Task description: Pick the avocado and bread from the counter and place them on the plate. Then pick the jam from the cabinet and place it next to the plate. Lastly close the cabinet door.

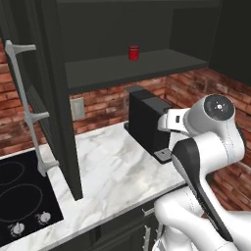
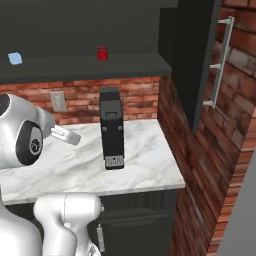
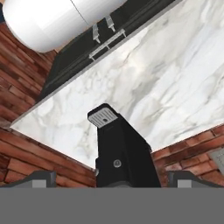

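The jam (image 1: 133,52) on the shelf is too small for you to read any label. The cabinet door (image 1: 54,98) is cut off by the top edge in the left base view. In the hand view, the coffee machine (image 3: 122,153) loses its upper body at the bottom.

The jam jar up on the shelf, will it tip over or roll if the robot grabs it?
The jam stands upright on the cabinet shelf and looks short, so it probably won't tip easily. Knocked onto its round side, it might roll. It may be slippery; hard to tell.
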